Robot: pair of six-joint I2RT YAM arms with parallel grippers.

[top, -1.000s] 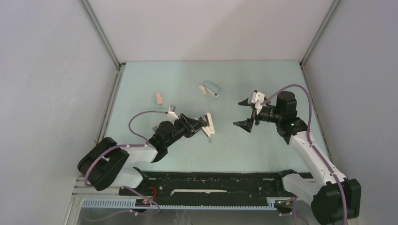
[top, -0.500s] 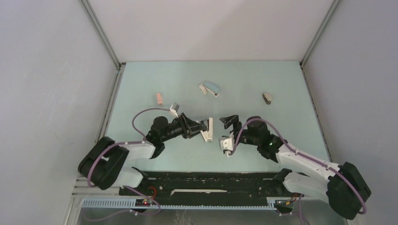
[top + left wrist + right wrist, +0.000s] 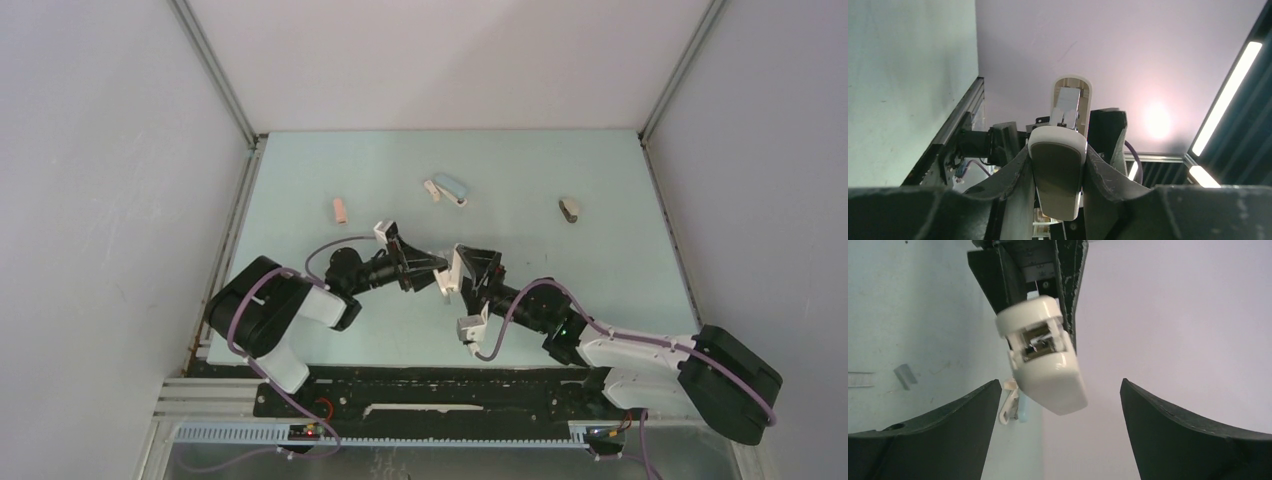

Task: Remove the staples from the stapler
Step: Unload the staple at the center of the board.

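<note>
Nearest, the right claw (image 3: pixel 1060 382) gapes wide just short of the stapler (image 3: pixel 1048 375), which the left claw (image 3: pixel 1058 161) clamps, hinged open, and beyond the stapler loose staples (image 3: pixel 860 379) lie on the table (image 3: pixel 923 315), so unloading looks part-done, though a metal glint in its channel suggests some may remain.

The right pincer (image 3: pixel 1059 385) is spread wide, one dark finger low on each side, and just ahead of the gap hangs the white stapler (image 3: pixel 1045 360), its end turned this way with grey metal showing in the slot between its two white halves. The left pincer (image 3: pixel 1035 287) clamps it from the far side, a dark finger against each flank. Out past the left finger the staples (image 3: pixel 905 376) lie on the pale green surface (image 3: pixel 923 315), with a longer strip (image 3: pixel 858 379) further out, and a small white-and-blue stapler (image 3: pixel 1013 407) peeks out just beside that fingertip.
</note>
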